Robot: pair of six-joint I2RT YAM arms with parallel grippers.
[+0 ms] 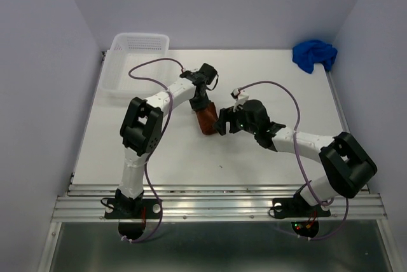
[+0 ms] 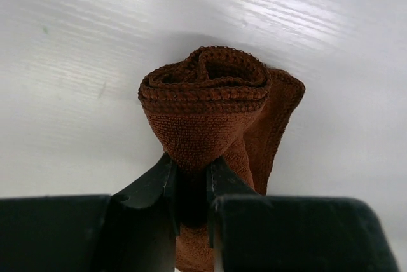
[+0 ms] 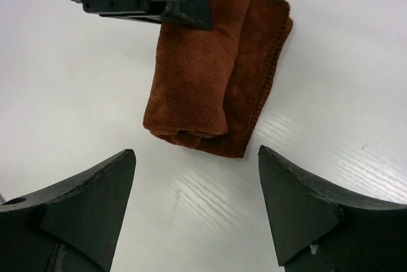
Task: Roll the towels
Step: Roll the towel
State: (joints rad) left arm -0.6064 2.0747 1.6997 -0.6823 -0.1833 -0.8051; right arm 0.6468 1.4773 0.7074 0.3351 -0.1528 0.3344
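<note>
Brown towel (image 3: 203, 75): rolled, on table (image 1: 254, 157), pinched by left gripper (image 2: 192, 167).
Right gripper (image 3: 196, 154): spread wide, near roll, apart.
Blue towel (image 1: 314, 54): crumpled, far right corner.

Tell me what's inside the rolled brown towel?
Only more brown towel: its edges curl in a spiral. The deep middle is dark and hidden, and the left hand pinches the roll.

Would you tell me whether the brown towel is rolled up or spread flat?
Rolled: the brown towel shows spiral layers at its end in the left wrist view, and the left gripper pinches it.
</note>
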